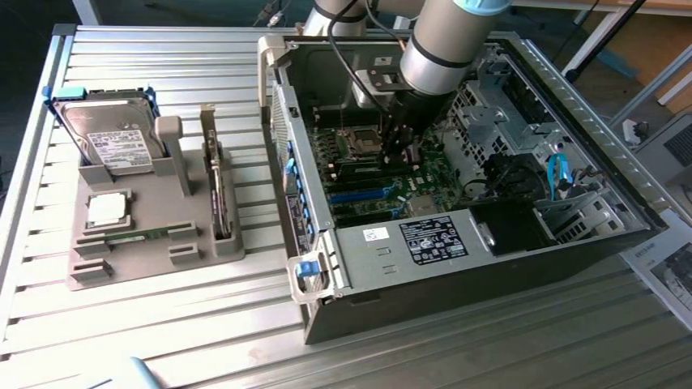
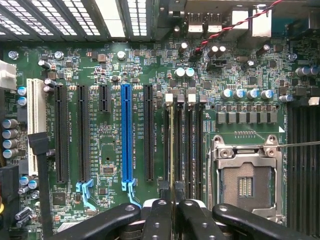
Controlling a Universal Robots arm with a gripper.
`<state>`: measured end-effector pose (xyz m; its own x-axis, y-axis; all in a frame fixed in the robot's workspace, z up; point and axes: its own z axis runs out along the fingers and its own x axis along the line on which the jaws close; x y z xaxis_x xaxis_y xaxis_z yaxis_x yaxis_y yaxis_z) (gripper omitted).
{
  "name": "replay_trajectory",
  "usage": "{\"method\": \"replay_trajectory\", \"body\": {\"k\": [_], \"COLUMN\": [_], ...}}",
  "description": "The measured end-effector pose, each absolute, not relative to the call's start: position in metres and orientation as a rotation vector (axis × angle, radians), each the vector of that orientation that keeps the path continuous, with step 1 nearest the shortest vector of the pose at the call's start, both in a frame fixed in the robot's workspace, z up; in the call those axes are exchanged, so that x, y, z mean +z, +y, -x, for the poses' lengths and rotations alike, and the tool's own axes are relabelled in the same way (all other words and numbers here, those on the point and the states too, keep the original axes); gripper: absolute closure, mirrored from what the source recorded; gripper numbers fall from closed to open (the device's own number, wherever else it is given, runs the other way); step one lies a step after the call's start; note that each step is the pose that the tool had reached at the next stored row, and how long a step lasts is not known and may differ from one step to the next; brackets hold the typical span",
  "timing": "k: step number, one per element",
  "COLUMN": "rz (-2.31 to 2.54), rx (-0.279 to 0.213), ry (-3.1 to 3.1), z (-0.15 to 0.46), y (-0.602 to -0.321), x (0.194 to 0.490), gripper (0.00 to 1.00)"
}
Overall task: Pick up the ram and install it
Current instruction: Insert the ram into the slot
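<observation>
Wrist view shows the gripper (image 2: 175,212) poised over a green motherboard (image 2: 115,75), its two dark fingers (image 2: 157,217) drawn close together and clamped on the ram (image 2: 173,150). The ram appears edge-on as a thin olive strip running away from the fingers, in line with the bank of black memory slots (image 2: 195,145). It sits at one of the slots on the side of the bank toward the expansion slots, but I cannot tell whether it is pressed home or only resting above the slot. The empty processor socket (image 2: 245,182), with its silver frame, lies just beside the memory bank. On the other side of the bank stands a row of long expansion slots, one of them blue (image 2: 126,135).

In the exterior view the arm (image 1: 438,49) reaches down into an open computer case (image 1: 324,275) lying on a slatted metal worktop (image 1: 162,324), with the gripper (image 1: 400,150) low over the board. At the exterior view's left, well apart from the case, a gray holder (image 1: 173,255) carries a hard drive (image 1: 108,138) propped upright, a square silver processor chip (image 1: 106,209), a brownish card (image 1: 222,198) standing on edge, and a second green stick (image 1: 138,235) lying flat in its groove.
</observation>
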<state>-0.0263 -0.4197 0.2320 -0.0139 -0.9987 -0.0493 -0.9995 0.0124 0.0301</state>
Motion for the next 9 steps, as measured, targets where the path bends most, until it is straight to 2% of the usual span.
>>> {"method": "replay_trajectory", "body": {"k": [9], "rz": [2.207], "rx": [0.086], "ry": [2.216], "z": [0.0261], "y": [-0.4197], "x": [0.2361], "gripper": [0.88]}}
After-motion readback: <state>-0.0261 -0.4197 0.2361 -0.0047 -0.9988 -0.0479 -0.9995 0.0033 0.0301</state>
